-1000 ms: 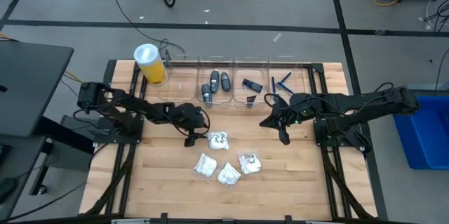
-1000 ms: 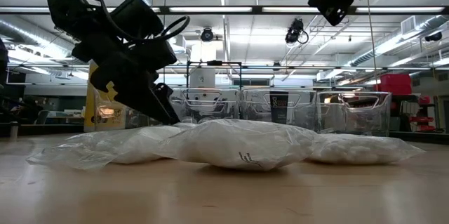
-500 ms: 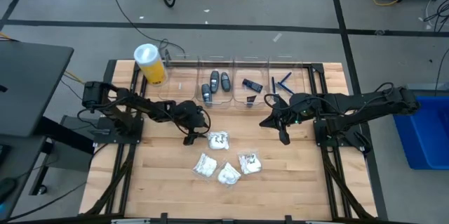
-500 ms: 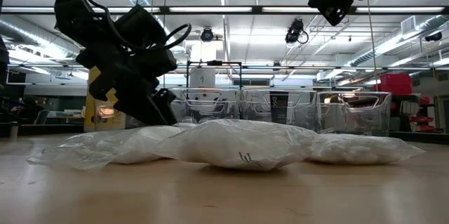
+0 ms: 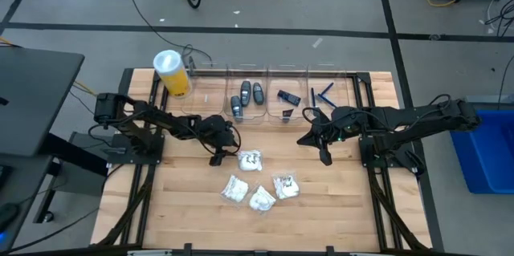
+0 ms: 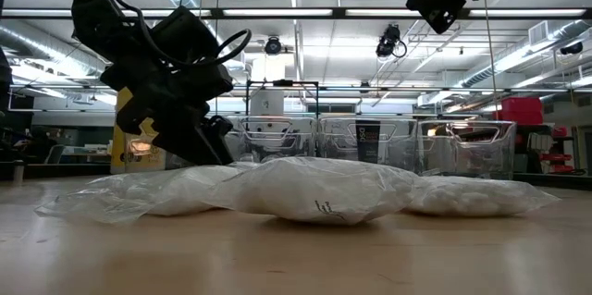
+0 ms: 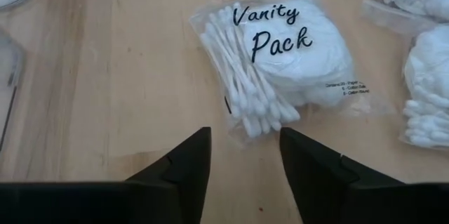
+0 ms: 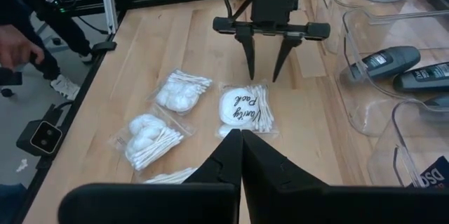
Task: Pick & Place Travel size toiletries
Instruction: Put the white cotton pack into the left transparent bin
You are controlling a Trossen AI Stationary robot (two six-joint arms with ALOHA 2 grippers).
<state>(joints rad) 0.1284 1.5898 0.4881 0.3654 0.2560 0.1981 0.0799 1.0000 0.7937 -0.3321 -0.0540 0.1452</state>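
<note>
Vanity Pack packet [image 7: 280, 55] lying flat on the tabletop [image 5: 193, 208], just right of the left jaws [image 5: 215, 158].
Left jaws standing open, holding nothing, straddling its near edge; right jaws [image 5: 325, 158] hanging shut, farther off.

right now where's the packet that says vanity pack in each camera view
High view: the Vanity Pack packet lies mid-table, just right of the left gripper.
Low view: cannot tell which white packet it is.
Left wrist view: packet beyond the open gripper.
Right wrist view: packet below the left gripper.
Shared landmark: the left gripper beside it.
</note>
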